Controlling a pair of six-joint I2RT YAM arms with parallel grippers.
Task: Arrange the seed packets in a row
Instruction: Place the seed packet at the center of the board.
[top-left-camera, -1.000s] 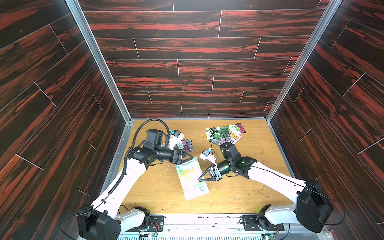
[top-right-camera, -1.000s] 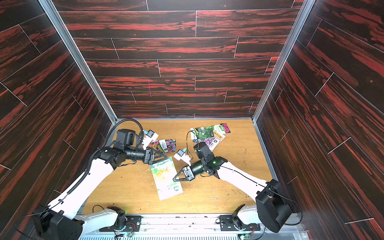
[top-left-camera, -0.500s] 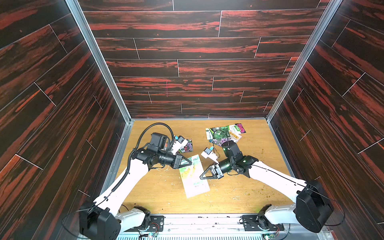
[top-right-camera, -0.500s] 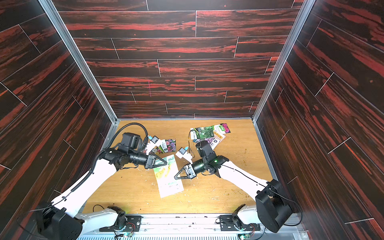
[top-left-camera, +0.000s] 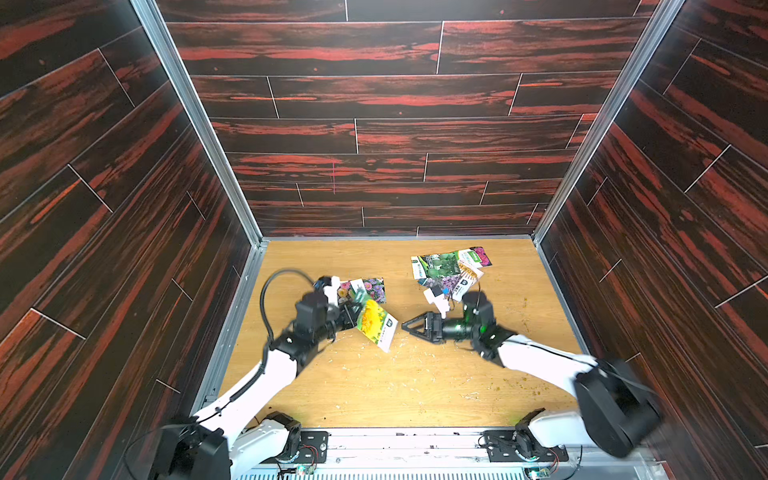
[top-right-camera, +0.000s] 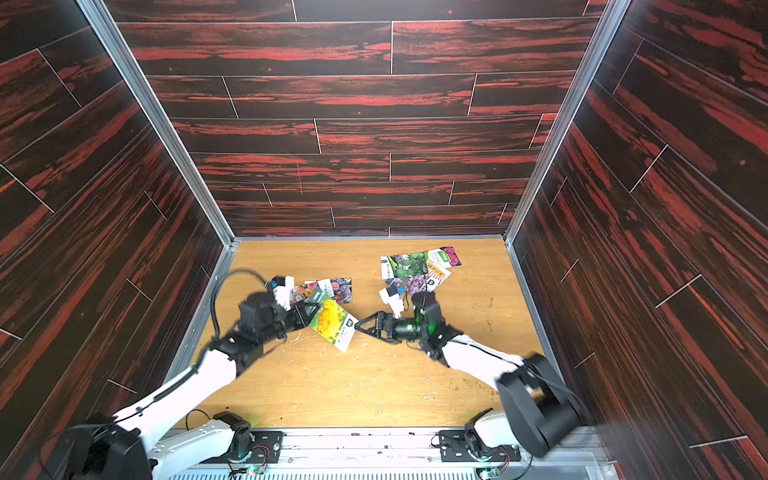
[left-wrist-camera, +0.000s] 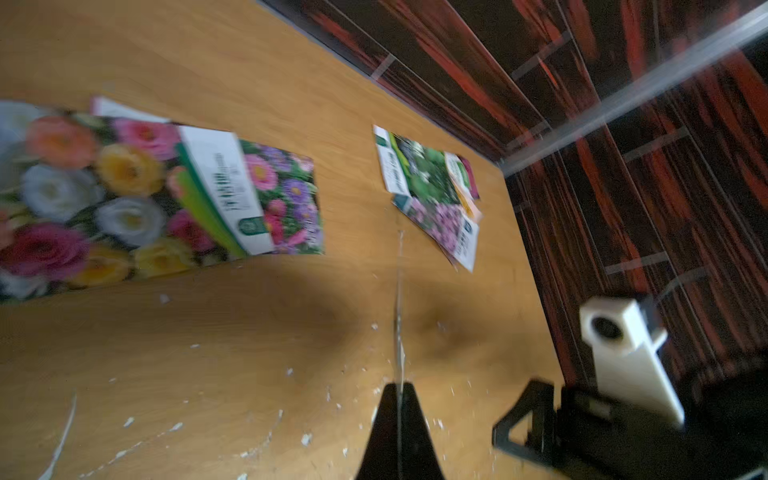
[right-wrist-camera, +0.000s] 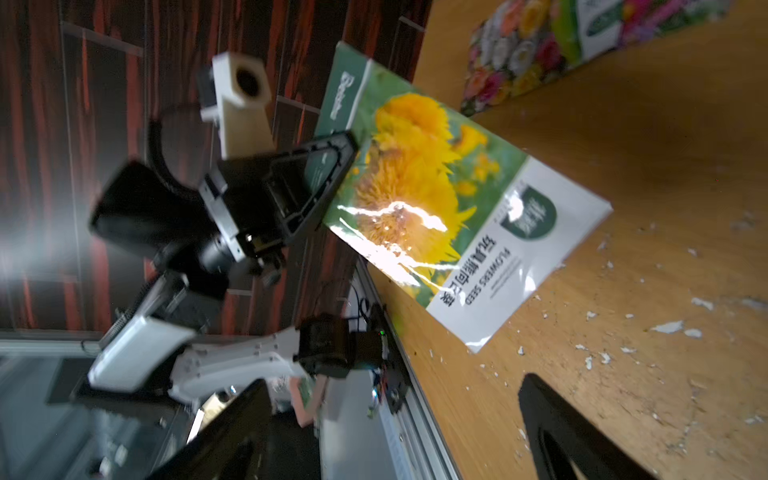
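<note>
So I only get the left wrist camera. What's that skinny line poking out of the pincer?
Observer: A seed packet seen edge-on; the right wrist view shows yellow flowers on its face.
Operator: Is it lying flat?
Observer: No. The left pincer grips it by one end, tilted.
Operator: What's the other pincer doing?
Observer: The right pincer is open and empty, pointing at the packet, just apart from it.

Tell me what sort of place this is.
Probably a robot test booth: a left arm and right arm mounted on a metal rail, and a wooden tabletop boxed in by dark red panels.
</note>
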